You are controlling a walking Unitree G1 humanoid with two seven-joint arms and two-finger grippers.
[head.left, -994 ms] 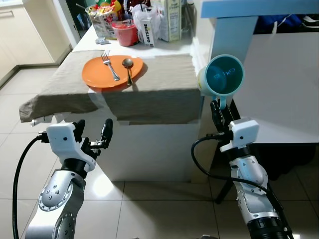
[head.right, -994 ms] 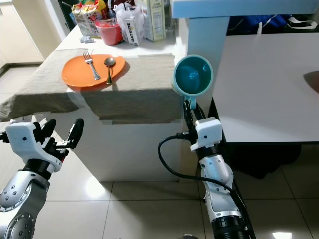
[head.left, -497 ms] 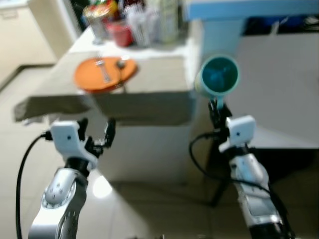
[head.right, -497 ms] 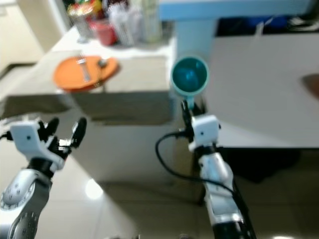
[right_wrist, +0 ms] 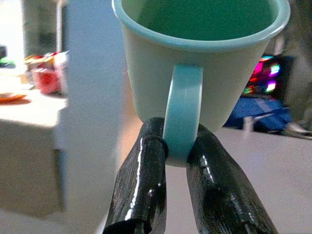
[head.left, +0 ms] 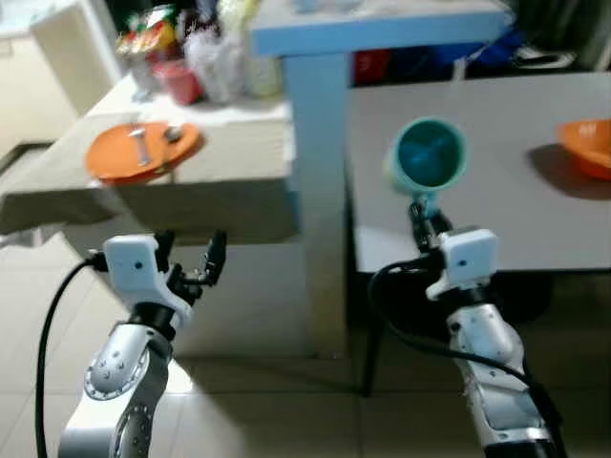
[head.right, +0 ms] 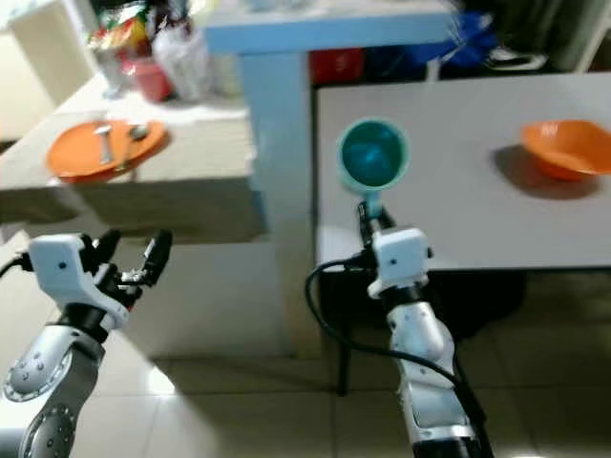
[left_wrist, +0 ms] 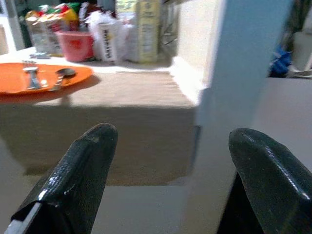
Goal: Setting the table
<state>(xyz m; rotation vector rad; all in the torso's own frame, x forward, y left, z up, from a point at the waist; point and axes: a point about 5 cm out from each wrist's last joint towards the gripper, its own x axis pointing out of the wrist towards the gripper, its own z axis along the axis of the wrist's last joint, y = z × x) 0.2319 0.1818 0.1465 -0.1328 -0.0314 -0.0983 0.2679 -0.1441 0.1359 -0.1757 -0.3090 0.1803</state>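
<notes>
A teal mug is held up by its handle, its mouth turned toward me, with my right gripper shut on the handle in front of the grey table. My left gripper stands open and empty at waist height, near the cloth-covered counter. An orange plate with a fork and a spoon on it lies on that counter at the left. An orange bowl sits on the grey table at the right.
A pale blue post rises between counter and grey table. Bags, a red tub and cartons crowd the counter's back. The floor below is light tile. Dark items lie behind the table.
The whole view has swung to the right: the counter, plate and grey table slid left, the orange bowl came into sight. Both grippers have moved and turned a little, the mug still gripped.
</notes>
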